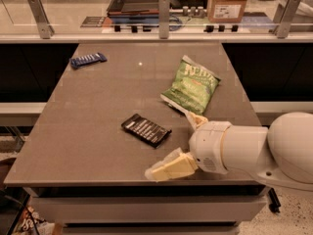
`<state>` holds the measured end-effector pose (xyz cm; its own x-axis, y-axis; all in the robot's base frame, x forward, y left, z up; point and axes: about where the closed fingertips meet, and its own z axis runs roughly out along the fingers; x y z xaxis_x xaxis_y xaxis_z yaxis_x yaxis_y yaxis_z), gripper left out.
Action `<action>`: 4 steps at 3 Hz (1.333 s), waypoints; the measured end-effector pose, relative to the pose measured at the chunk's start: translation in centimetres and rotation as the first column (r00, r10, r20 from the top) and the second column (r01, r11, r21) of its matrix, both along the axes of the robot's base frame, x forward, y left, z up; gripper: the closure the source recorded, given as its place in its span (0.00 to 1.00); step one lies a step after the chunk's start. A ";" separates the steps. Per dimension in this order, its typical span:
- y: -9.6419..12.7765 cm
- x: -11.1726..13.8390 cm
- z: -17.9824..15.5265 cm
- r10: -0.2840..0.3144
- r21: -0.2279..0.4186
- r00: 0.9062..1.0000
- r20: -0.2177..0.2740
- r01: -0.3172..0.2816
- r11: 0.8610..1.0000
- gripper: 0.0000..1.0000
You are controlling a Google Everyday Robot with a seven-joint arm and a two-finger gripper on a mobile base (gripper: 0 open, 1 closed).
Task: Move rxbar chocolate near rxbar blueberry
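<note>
The rxbar chocolate (146, 129), a flat black wrapper with white lettering, lies near the middle front of the grey table (98, 102). The rxbar blueberry (88, 59), a dark-blue wrapper, lies at the table's far left corner. My gripper (169, 144) is just right of the black bar, low over the front of the table. It is open and empty. One pale finger (171, 167) reaches toward the front edge, and the other (196, 119) is by the green bag. The white arm (264, 151) comes in from the right.
A green chip bag (191, 87) lies right of centre, just behind the gripper. A glass barrier with metal posts (164, 14) runs along the table's far edge. A cardboard box (228, 1) and a dark tray (139, 1) stand beyond it.
</note>
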<state>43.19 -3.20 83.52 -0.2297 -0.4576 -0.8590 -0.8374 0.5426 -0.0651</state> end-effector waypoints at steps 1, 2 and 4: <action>1.5 0.9 -0.3 -0.008 0.055 1.000 0.027 0.006 0.998 0.00; 2.8 1.7 -0.1 -0.003 0.094 0.999 0.051 -0.002 0.996 0.00; 3.3 3.3 -1.0 -0.023 0.148 0.997 0.076 0.012 0.989 0.00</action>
<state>46.51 0.06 82.51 -0.1666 -0.3214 -0.9322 -0.8232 0.5658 -0.0479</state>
